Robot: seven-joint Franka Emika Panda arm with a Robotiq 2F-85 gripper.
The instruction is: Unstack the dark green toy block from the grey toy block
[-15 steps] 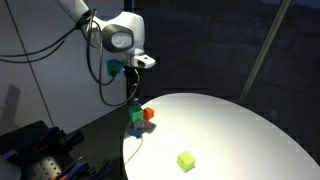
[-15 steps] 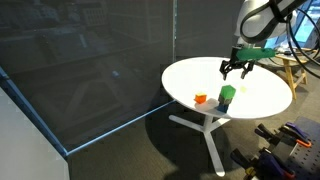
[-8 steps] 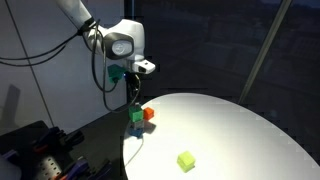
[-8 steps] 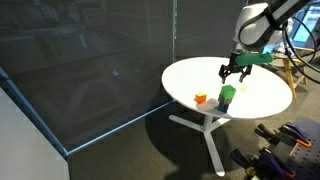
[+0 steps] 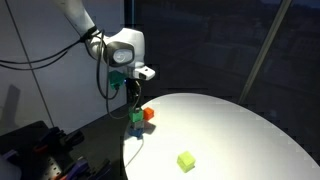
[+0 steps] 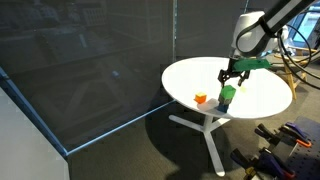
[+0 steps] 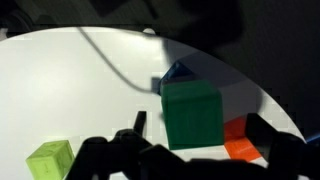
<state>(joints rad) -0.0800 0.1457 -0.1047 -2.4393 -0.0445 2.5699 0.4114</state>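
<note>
Two jaws of the gripper [image 6: 235, 73] seem spread wide, holding nothing; just beneath it, near the table [image 5: 232, 130] edge, the dark green toy block [image 7: 190, 115] sits atop the grey toy block [image 7: 177, 72].

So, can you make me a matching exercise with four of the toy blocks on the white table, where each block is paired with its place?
Things:
1. dark green block
2. grey block
3. orange-red block
4. yellow-green block

Places:
A. alone, apart from all other blocks
B. on top of another block
C. under another block
D. beside the stack

Pairs: 1-B, 2-C, 3-D, 4-A
</note>
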